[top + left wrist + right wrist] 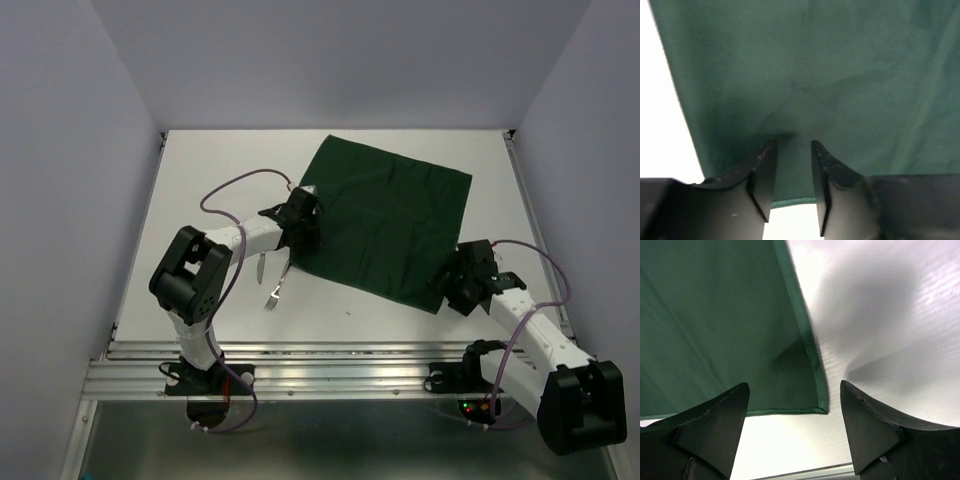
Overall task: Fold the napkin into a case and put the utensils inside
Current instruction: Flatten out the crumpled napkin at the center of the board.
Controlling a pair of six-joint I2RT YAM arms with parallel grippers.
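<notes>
Status: early, nothing folded yet. The utensils sit loose on the table (200,180) on my left side: fork (274,292) nearest, knife (261,266) just beyond it, both just off the napkin's left edge. The napkin (390,215) lies flat as one open square turned diamond-wise, so there is no case yet. All the folds and both insertions are left to do.

Pose: my right gripper (794,385) is low over the near right corner, jaws wide apart, straddling the corner and holding nothing. The right arm is bent in from its base. My left gripper (792,145) sits further out on the near left hem. Its jaws are partway in and the cloth lies flat beneath the fingers. I can't tell whether it bites yet.
</notes>
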